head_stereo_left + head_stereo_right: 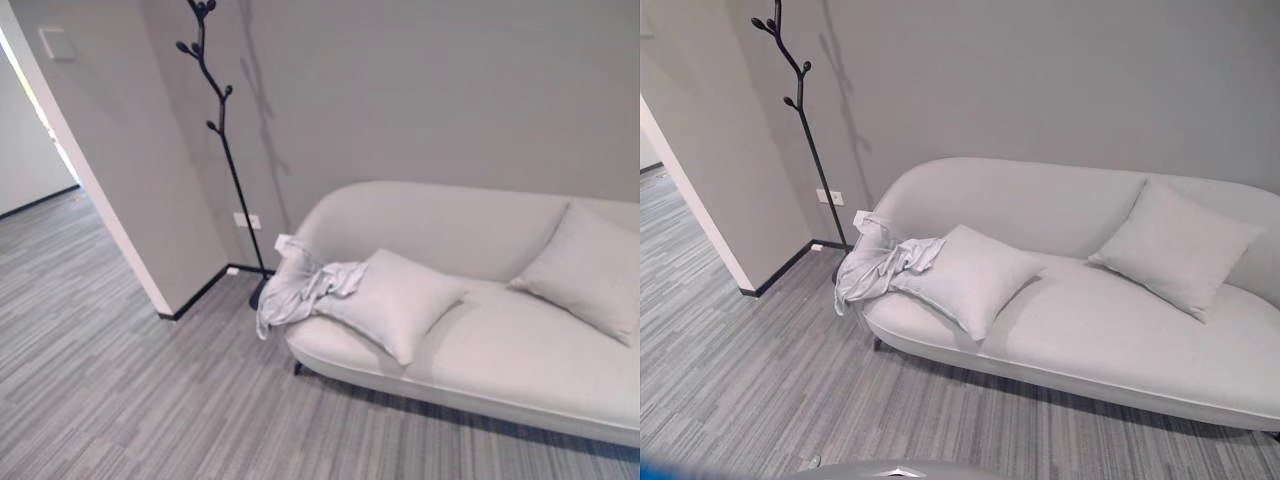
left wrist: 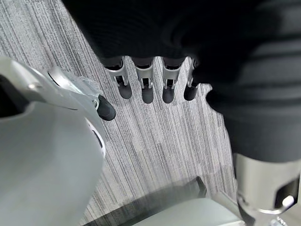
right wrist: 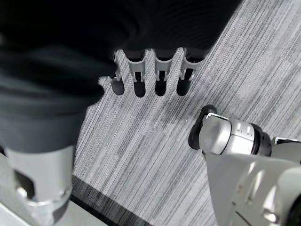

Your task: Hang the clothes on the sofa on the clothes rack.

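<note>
- The clothes [image 1: 300,288] are one pale grey, crumpled garment bunched at centre-left of the frame, draped over the end of the light sofa [image 1: 500,350] and touching a cushion [image 1: 395,298].
- A thin black clothes rack [image 1: 222,135] stands at upper left, just beside that end.
- The left hand [image 2: 150,84] and right hand [image 3: 150,77] have straight, relaxed fingers above striped carpet, holding nothing.

The right hand [image 3: 141,70] is hanging over the grey striped carpet [image 3: 155,141], holding nothing. Its fingers [image 3: 161,84] are pointing straight out in a row, dark tips just apart from one another. The thumb [image 3: 200,129] is standing well apart from them, its dark tip angling towards the carpet. Nothing is touching the hand.
</note>
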